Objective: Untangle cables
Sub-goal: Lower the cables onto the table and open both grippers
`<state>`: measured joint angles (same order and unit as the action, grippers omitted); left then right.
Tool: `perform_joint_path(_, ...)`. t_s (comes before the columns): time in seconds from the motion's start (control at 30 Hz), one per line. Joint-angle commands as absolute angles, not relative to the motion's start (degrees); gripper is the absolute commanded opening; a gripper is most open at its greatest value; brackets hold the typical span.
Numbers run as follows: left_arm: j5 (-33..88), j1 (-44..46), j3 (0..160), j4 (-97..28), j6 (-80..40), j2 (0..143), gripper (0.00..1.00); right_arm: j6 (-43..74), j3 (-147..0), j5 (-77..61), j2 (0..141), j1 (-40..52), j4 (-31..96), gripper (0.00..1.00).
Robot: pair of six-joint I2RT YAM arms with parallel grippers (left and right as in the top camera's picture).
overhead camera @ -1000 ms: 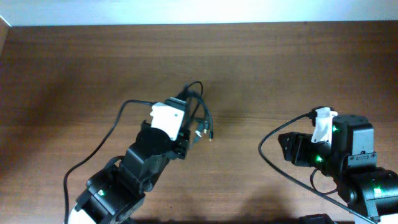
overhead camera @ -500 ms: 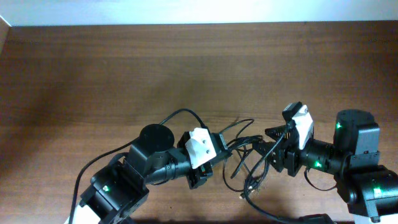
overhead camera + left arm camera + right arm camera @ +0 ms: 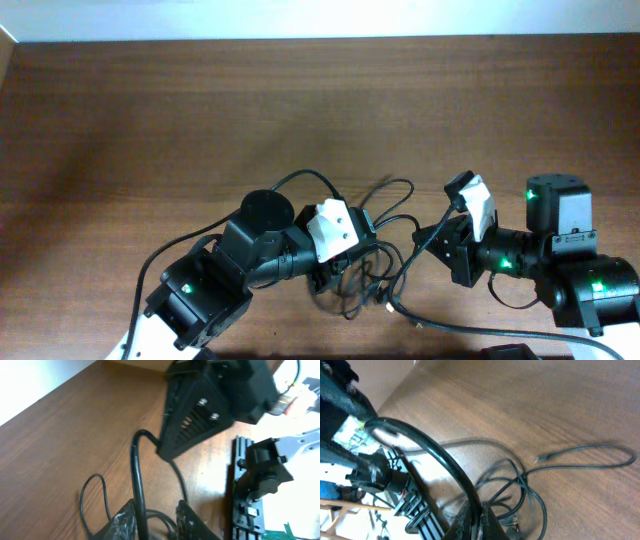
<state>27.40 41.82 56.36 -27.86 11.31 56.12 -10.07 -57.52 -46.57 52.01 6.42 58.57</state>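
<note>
The cables (image 3: 378,268) lie tangled on the table (image 3: 150,120) just beside the left gripper (image 3: 156,510), one cord running between its parted jaws, the right gripper (image 3: 472,516) beyond clenched on the same cord

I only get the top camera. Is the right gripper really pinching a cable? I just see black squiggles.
Observer: Yes. In the right wrist view the right gripper is shut on one black cable, which arches up and away from it.
Operator: What about the other gripper?
Observer: The left wrist view shows the left gripper open, fingers apart. The same cable seems to run between them.
Operator: Any plugs lying loose?
Observer: The right wrist view shows one small plug lying on the table, at the end of a long loop.
</note>
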Motion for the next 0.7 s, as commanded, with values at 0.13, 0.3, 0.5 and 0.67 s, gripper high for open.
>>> perform_joint_path(0.13, 25.0, 41.7, 56.8, -28.6, 10.8, 56.0, 0.47, -10.1, -58.1, -45.6, 52.0, 6.3, 60.9, 0.04)
perform_joint_path(0.3, 18.9, 41.7, 56.8, -32.2, 8.3, 56.0, 0.47, -10.1, -58.1, -45.0, 52.0, 6.3, 62.3, 0.04)
perform_joint_path(0.5, 15.2, 41.7, 56.8, -32.2, 5.2, 56.0, 0.71, -10.0, -58.1, -42.6, 52.0, 6.3, 64.3, 0.04)
perform_joint_path(0.67, 15.2, 41.7, 56.8, -32.6, 5.2, 56.0, 0.99, -8.9, -58.1, -41.3, 52.0, 6.3, 64.4, 0.11)
